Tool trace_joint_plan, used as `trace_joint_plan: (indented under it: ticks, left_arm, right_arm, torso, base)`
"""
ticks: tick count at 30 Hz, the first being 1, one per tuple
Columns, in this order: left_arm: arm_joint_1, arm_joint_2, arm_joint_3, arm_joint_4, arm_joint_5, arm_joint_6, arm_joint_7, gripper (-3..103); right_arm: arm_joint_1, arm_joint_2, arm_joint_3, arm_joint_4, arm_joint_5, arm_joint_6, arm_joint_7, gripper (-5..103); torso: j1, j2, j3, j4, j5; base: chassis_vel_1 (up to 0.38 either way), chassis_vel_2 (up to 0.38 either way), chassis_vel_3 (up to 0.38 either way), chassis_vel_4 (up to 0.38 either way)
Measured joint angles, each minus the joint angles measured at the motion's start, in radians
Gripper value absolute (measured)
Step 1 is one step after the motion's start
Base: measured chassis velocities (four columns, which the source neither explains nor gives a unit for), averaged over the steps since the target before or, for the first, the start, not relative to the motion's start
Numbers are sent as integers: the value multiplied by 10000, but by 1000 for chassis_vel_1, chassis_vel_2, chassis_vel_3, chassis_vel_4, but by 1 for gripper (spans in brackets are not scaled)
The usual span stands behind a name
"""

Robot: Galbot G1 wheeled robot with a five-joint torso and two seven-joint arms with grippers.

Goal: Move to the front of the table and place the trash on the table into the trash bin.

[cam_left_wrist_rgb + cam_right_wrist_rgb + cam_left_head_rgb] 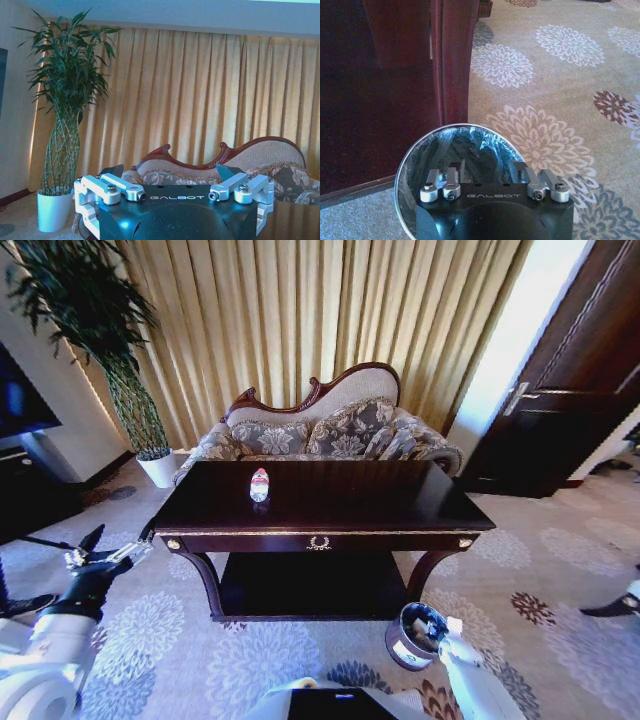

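"GALBOT" on both grippers' (172, 192) housings

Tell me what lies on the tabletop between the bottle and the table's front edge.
Nothing: in the head view, the dark tabletop is bare from the bottle to the front edge of the table.

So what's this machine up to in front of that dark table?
It is clearing trash off the table into the trash bin. The right claw hangs open just above the bin's black-lined mouth, holding nothing. The left claw waits open off the table's left end. One small bottle lies on the tabletop.
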State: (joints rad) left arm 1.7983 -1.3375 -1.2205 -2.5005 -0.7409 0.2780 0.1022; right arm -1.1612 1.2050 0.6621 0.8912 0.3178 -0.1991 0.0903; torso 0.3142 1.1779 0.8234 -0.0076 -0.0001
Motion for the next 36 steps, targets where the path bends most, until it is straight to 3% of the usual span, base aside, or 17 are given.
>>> trace_joint_plan:
  ticks: [2, 8, 11, 19, 22, 24, 27, 32, 36]
  left_arm:
    - [11, -12, 5, 0, 2, 2, 0, 100]
    - [8, -17, 18, 0, 4, 5, 2, 100]
    - [20, -16, 9, 0, 5, 8, 6, 100]
    - [18, -3, 25, 1, 7, 29, 6, 100]
    - [22, -2, 38, 2, 8, 56, 5, 100]
    - [22, 0, 56, 3, 8, 64, 6, 100]
    - [47, 50, 73, 4, 13, 64, 6, 100]
    - [93, 68, 213, 4, 130, 65, 41, 100]
    - [57, 63, 301, 4, 179, 71, 66, 100]
  right_arm:
    - [-34, -7, 6, 2, 8, 21, 0, 63]
    - [-99, 19, 22, 29, 19, 66, 0, 80]
    - [-133, 75, 22, 55, 19, 149, 0, 96]
    - [-341, 172, 104, 477, 163, 164, 58, 100]
    - [-750, 92, 197, 1334, 778, 164, -40, 100]
    - [-1059, -56, 299, 2048, 1219, 316, -520, 100]
    - [-1634, -434, 587, 3085, 1187, 1704, -1629, 100]
    - [-2517, -582, 910, 4931, 1943, 2335, -2160, 100]
    - [-3356, -439, 1173, 6720, 2455, 2395, -2194, 100]
  torso:
    - [0, 0, 0, 1, 1]
    - [0, 0, 0, 1, 2]
    - [0, 0, 0, 0, 1]
    - [-1, 0, 0, 2, 2]
    - [0, 0, 0, -2, 4]
    - [0, 0, 0, 0, 3]
    - [-1, 1, -1, 0, 0]
    - [-1, 0, 0, 1, 3]
    - [-1, 1, -1, 1, 0]
  base:
    - [0, 0, 0, 0]
    - [0, 0, 0, 0]
    - [0, 0, 0, 0]
    - [0, 0, 0, 0]
    - [0, 0, 0, 0]
    - [0, 0, 0, 0]
    - [0, 0, 0, 0]
    - [0, 0, 0, 0]
    - [0, 0, 0, 0]
